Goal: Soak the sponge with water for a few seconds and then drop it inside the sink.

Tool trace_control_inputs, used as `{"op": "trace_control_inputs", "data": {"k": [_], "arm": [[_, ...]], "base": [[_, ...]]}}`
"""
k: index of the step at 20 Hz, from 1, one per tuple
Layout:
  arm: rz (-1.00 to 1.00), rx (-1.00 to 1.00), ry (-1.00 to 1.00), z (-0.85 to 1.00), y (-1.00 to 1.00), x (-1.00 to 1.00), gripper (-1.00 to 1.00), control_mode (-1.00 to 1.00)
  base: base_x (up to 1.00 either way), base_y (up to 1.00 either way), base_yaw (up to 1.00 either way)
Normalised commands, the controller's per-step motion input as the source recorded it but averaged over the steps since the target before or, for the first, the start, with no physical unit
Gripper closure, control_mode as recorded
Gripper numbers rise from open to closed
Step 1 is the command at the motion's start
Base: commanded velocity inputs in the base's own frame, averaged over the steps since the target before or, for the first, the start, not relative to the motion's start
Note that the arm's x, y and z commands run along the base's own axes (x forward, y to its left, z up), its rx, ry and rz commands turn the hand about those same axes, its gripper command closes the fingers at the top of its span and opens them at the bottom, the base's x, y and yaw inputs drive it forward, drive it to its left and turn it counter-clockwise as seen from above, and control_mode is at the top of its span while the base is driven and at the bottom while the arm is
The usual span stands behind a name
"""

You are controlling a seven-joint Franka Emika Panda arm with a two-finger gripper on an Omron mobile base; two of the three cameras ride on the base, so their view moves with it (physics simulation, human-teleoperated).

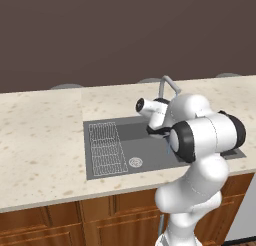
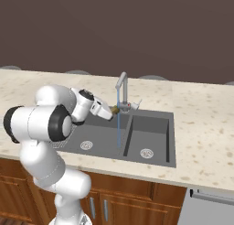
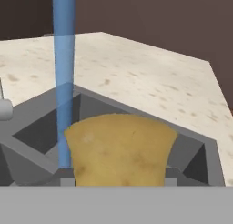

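- My pincer (image 2: 113,110) is pinching the sponge (image 2: 114,110), held just left of the water (image 2: 119,123) stream, under the faucet (image 2: 122,84) spout.
- Left base view: my arm covers most of the sink (image 1: 110,155); the faucet (image 1: 169,84) arches behind my wrist. The sponge is hard to make out from this side; a bit of water (image 1: 167,146) shows below my hand.
- Right base view: sponge sits at the stream's edge, left of the divider between the two basins of the sink (image 2: 170,141). Stream runs down into the left basin.
- Hand view: sponge (image 3: 119,148) fills the lower middle, clamped at its base; water (image 3: 63,77) falls past its left edge, touching or just beside it, can't tell which.
- Doing it well, my call: nudge the sponge sideways into the stream so water lands on it squarely, hold steady a few seconds, keep the grip firm, then release over a basin, not the divider or counter (image 2: 201,109).
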Motion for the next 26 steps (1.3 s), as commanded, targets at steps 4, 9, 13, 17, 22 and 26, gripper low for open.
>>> {"op": "trace_control_inputs", "data": {"k": [4, 9, 13, 17, 22, 26], "arm": [[-0.02, -0.03, 0.01, -0.01, 0.00, 0.24, 1.00, -1.00], [-0.01, -0.04, 0.01, -0.22, 0.00, 0.22, 1.00, -1.00], [-0.01, -0.04, 0.00, -0.32, 0.00, 0.18, 1.00, -1.00], [-0.01, -0.04, 0.00, -0.22, 0.00, 0.12, 1.00, -1.00], [-0.01, -0.04, 0.00, -0.01, 0.00, 0.10, 1.00, -1.00], [-0.02, -0.04, 0.01, -0.05, -0.07, 0.10, 1.00, -1.00]], "base": [[0.00, 0.00, 0.00], [0.00, 0.00, 0.00], [0.00, 0.00, 0.00], [0.00, 0.00, 0.00], [0.00, 0.00, 0.00], [0.00, 0.00, 0.00]]}}
